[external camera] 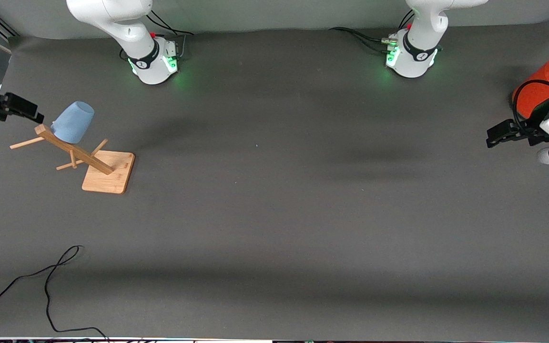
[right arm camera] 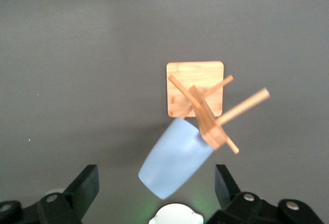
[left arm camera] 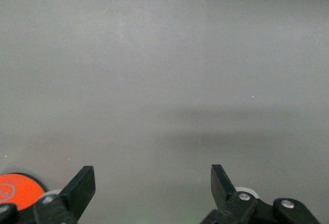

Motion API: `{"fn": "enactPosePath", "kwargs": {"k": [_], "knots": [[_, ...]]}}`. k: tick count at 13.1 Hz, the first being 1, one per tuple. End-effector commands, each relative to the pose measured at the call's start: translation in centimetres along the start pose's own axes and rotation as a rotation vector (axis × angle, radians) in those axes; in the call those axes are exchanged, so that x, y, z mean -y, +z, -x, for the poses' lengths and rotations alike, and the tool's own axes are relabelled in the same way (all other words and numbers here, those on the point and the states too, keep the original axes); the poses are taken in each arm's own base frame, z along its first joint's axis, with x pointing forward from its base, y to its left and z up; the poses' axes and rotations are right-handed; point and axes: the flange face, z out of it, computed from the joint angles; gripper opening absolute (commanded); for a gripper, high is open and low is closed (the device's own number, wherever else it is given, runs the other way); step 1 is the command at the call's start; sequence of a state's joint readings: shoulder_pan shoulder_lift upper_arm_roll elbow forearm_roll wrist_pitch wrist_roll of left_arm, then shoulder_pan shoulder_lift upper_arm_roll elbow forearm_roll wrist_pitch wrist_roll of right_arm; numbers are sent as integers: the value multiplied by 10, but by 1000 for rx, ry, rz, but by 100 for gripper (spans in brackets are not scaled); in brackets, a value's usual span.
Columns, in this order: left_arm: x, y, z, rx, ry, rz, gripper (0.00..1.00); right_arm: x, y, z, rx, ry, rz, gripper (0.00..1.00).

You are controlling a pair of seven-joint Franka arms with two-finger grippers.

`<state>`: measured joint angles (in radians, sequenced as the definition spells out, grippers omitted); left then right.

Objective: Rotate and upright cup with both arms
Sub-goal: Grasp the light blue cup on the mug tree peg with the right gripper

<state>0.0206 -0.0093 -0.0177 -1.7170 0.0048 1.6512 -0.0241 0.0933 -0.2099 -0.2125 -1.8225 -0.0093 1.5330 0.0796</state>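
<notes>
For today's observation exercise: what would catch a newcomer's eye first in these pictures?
First, the light-blue cup hung upside down on a peg of the wooden rack, toward the right arm's end of the table. The open right gripper is above it. The open left gripper waits at the other end, beside an orange cylinder.

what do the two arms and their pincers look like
Both arms are white and rounded, with dark grey joint bands, green-lit bases and black cables at the base. The left pincer and right pincer are black with two wedge-shaped fingers fixed by silver screws; a black cable loops over the left wrist.
</notes>
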Motion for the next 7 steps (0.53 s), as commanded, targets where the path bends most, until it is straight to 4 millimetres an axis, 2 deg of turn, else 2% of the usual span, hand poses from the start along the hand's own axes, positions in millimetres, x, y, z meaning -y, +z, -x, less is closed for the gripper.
{"fn": "enactPosePath", "kwargs": {"k": [1, 3, 5, 7], "knots": [[0, -8, 0, -19, 14, 10, 100, -2, 20, 38, -19, 134, -40, 100], [0, -7, 1, -15, 15, 10, 100, -2, 24, 41, -9, 231, -41, 100], [3, -8, 2, -7, 23, 10, 100, -2, 26, 41, -5, 454, -40, 100], [3, -8, 2, -7, 23, 10, 100, -2, 30, 38, -10, 569, -38, 100]]}}
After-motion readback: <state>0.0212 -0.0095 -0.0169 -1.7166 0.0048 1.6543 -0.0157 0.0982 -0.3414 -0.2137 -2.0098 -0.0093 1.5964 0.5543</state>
